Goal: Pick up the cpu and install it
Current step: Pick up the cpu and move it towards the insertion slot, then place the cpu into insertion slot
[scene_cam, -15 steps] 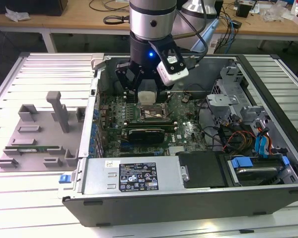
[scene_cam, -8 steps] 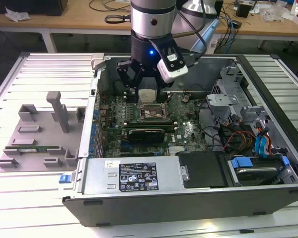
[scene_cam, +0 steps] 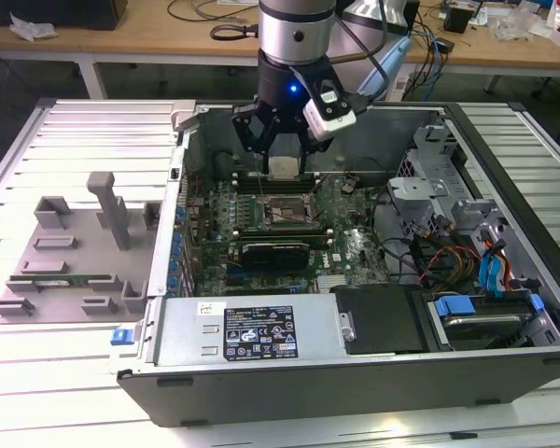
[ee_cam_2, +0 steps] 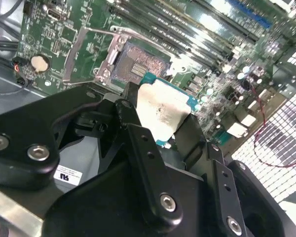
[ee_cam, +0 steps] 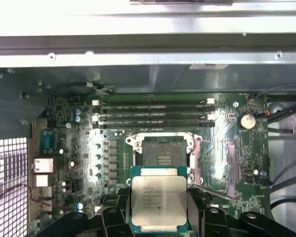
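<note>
**Entry: cpu (ee_cam: 159,200), step in hand: bringing it to the socket (ee_cam: 163,153)**

- Handling, as judged: the chip should stay flat, with its edges square to the socket frame. Any descent wants to be straight down, with no sideways slide across the bare contacts. A tilted corner or a twist is the likely fault. In the first wrist view the chip appears parallel to the socket edges but offset from the opening, overlapping only its near edge, so centring comes before lowering
- Socket: open, contact field exposed in both wrist views and nothing lying in it. It sits on the green board just beside the row of memory slots (ee_cam: 153,113)
- Hand (scene_cam: 282,161): closed on the cpu. The black fingers (ee_cam: 117,217) press on two opposite edges, and they are open no wider than the chip itself. The silver top faces up and is uncovered
- Position of cpu: off the board, held in the air inside the open computer case (scene_cam: 168,280), above the socket and touching nothing but the fingers
- Surroundings: the case lies on its side on the slatted worktop (scene_cam: 65,126). A grey parts tray (scene_cam: 75,252) sits outside it, at the exterior view's left, well apart from the hand
</note>
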Action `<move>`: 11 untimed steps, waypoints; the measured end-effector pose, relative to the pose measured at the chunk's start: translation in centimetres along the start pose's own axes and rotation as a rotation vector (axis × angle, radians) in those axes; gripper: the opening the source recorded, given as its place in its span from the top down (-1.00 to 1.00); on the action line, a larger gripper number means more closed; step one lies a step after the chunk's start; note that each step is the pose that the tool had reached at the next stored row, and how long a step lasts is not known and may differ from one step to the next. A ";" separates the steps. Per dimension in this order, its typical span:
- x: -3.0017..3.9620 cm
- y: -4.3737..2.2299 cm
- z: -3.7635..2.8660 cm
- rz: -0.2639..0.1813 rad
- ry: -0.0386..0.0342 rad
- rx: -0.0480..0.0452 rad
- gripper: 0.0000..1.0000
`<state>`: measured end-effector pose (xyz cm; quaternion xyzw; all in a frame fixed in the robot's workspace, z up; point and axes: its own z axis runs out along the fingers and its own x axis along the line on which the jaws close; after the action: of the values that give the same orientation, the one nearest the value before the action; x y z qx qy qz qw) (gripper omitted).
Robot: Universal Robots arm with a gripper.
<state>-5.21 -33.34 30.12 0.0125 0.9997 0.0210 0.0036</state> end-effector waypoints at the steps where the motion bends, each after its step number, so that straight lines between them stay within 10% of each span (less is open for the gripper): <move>1: 0.00 0.19 0.08 0.000 -0.0001 -0.0002 -0.09; 11: 0.00 0.20 0.12 0.000 -0.0001 -0.0001 -0.09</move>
<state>-5.20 -33.13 30.00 0.0126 0.9997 0.0211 0.0036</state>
